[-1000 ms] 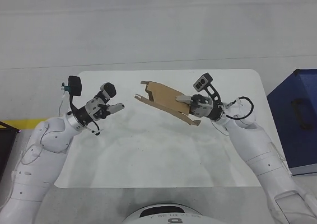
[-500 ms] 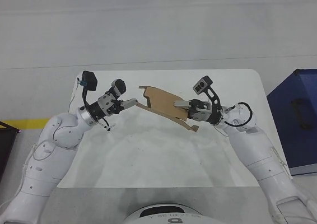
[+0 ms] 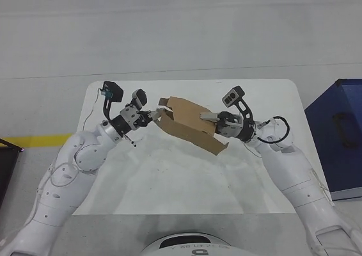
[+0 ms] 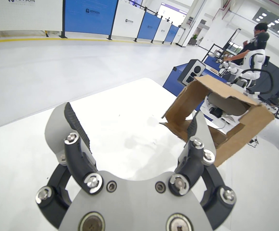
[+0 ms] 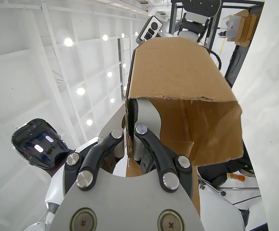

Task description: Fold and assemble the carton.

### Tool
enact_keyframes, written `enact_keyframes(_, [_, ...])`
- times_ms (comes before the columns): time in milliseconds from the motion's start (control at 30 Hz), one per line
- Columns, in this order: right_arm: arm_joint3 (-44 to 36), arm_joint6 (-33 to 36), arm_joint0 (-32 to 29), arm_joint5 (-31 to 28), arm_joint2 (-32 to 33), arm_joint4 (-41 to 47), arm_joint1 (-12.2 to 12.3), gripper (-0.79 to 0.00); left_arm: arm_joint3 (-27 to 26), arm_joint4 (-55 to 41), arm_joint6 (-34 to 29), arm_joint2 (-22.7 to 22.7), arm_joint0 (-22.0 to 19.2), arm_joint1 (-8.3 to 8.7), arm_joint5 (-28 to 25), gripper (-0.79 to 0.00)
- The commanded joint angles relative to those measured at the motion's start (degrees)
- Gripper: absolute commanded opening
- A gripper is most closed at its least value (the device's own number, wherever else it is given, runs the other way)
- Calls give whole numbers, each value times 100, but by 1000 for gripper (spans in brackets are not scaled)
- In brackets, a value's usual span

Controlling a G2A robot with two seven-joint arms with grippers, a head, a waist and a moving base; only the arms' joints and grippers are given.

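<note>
**Carton squared, flaps unfolded**

The right claw (image 5: 129, 121) clamps one wall of the carton (image 3: 190, 123), held over the worktop (image 3: 168, 179). The left claw (image 4: 132, 114), spread apart, sits at its far open end. End flaps apparently remain to fold.

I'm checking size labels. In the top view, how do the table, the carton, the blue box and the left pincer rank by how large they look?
1. table
2. blue box, though the picture's edge cuts it off
3. carton
4. left pincer
</note>
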Motion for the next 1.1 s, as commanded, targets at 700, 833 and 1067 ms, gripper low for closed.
enact_keyframes(700, [67,-191,33,66,-5,28,-41,-785,-300,1127,127,484,3,-203,1303,0])
enact_keyframes(833, [85,-216,49,97,-20,18,-50,-785,-309,1215,90,544,-8,-229,1306,0])
enact_keyframes(1067, [103,-260,98,189,-111,-139,-66,-785,-308,1227,6,568,-70,-271,1292,0])
